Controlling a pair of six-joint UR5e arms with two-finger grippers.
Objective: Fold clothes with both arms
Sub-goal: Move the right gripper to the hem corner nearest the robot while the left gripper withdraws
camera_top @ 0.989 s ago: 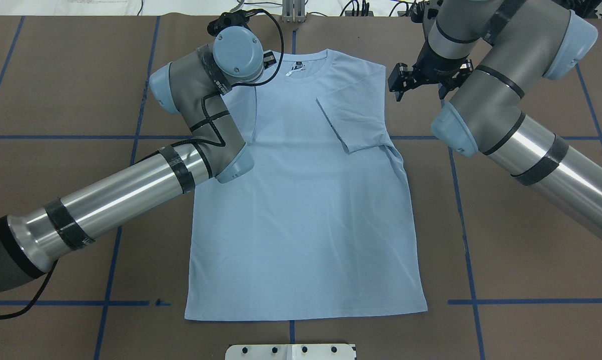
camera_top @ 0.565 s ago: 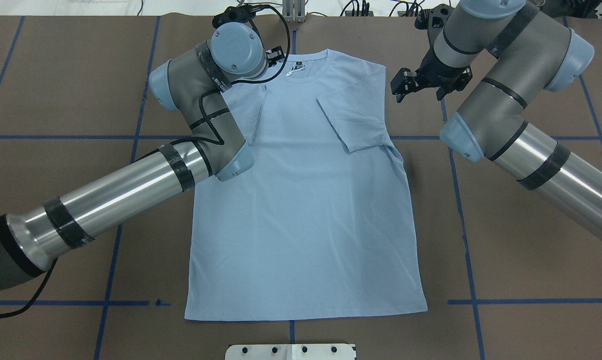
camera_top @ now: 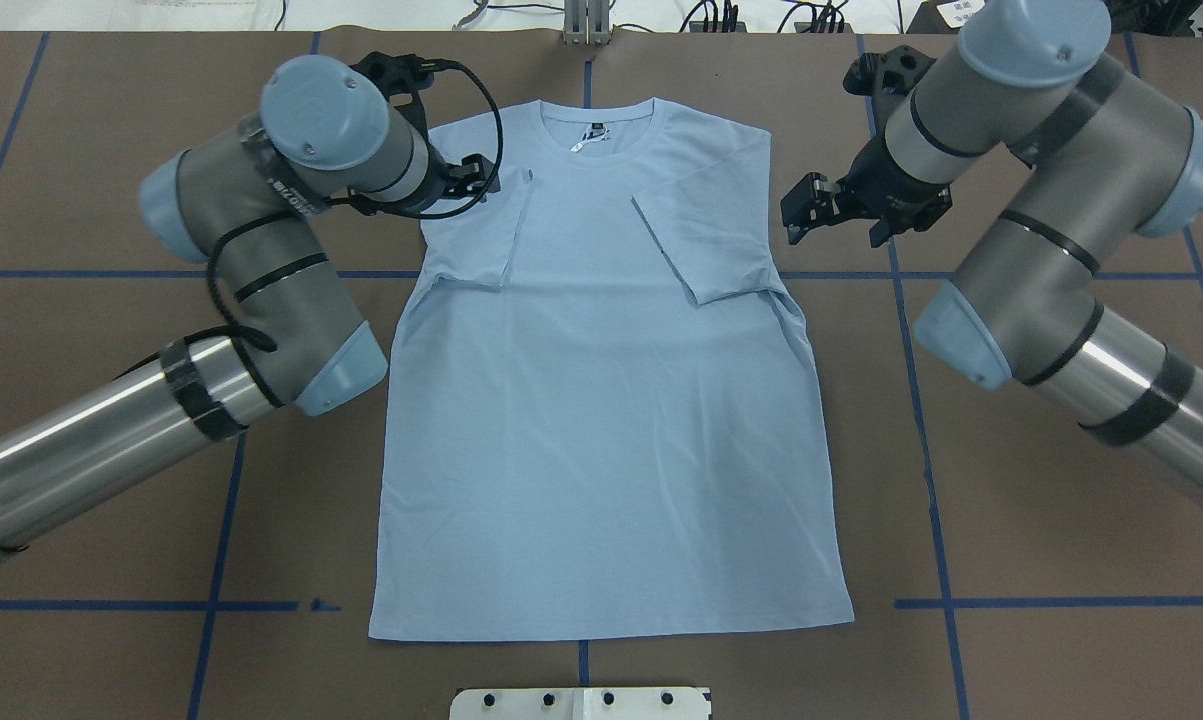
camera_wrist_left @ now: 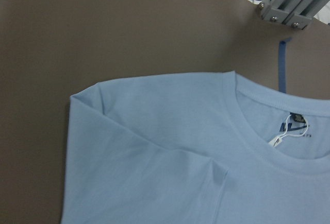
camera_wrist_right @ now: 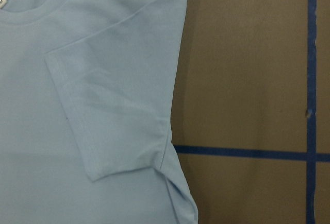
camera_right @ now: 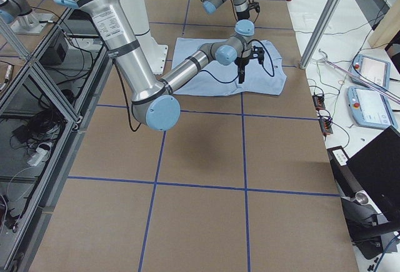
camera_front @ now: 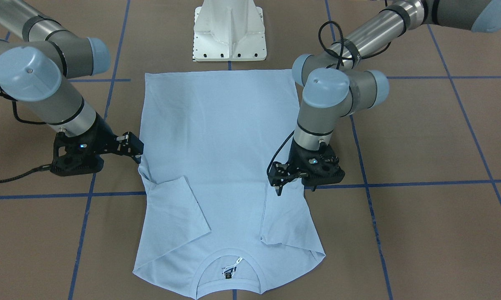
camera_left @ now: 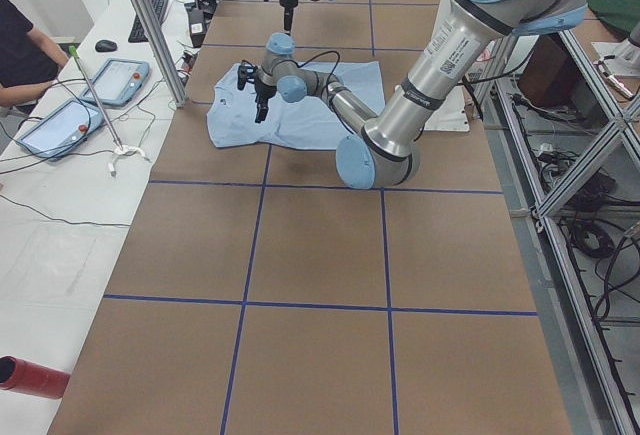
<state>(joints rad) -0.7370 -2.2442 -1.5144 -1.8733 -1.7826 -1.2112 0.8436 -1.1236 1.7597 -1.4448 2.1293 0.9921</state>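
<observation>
From the front we see the T-shirt [camera_front: 217,137] flat mid-way across the tabletop [camera_front: 421,137], collar toward the operators' edge, its left-side sleeve [camera_front: 283,221] now folded in; overhead, the left hand [camera_top: 479,182] has let go and drawn back, the right hand [camera_top: 804,208] hangs released, so body folds remain.

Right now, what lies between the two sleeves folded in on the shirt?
Only a bare strip of the T-shirt's own light blue fabric lies between one folded sleeve and the other, below the collar; the overhead view shows it.
</observation>
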